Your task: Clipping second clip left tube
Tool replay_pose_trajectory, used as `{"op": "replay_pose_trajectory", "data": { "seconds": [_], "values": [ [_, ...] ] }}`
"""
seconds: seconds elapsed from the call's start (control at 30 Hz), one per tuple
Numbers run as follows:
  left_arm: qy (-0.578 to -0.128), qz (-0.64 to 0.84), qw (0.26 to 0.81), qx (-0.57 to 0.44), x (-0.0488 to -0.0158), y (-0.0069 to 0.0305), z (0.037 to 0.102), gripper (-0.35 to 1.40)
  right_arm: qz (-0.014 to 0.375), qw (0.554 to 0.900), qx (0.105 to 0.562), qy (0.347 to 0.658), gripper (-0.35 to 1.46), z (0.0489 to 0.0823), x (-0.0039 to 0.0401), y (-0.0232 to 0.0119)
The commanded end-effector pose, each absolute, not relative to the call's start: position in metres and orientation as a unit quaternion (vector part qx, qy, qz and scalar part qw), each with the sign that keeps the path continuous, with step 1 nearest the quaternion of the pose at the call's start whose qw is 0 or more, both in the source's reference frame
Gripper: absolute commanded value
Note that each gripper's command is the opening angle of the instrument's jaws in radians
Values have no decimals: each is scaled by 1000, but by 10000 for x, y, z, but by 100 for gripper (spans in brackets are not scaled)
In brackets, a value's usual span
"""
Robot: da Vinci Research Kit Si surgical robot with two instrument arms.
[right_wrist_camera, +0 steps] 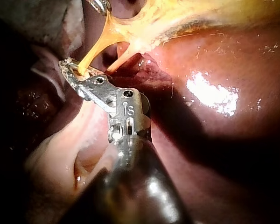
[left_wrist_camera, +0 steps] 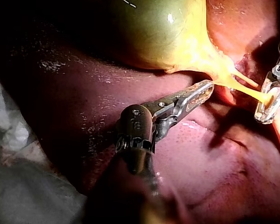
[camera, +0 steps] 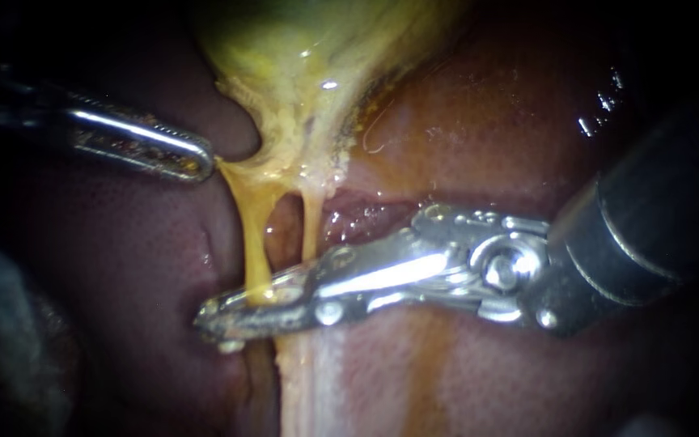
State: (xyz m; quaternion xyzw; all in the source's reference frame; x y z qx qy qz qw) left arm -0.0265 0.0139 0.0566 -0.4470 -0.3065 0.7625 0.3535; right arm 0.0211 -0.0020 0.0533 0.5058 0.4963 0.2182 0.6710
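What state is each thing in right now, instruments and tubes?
left instrument: jaws shut on gallbladder edge
right instrument: jaws shut on left tube
left tube: stretched taut, gripped
right tube: taut, not gripped
gallbladder: lower edge drawn out sideways

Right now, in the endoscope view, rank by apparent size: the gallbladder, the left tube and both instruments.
1. right instrument, though nearness to the camera enlarges it
2. gallbladder, partly cut off by the view's edge
3. left instrument
4. left tube
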Motion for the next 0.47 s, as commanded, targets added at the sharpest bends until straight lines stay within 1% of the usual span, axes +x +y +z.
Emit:
{"op": "replay_pose_trajectory", "data": {
  "seconds": [0.03, 0.47],
  "values": [
    [-306, 763, 354, -447, -265, 139, 567, -35, 218, 671, 506, 496, -35, 535, 210, -20],
    [-306, 763, 353, -447, -265, 139, 568, -35, 217, 672, 506, 496, -35, 539, 208, -20]
  ]
}}
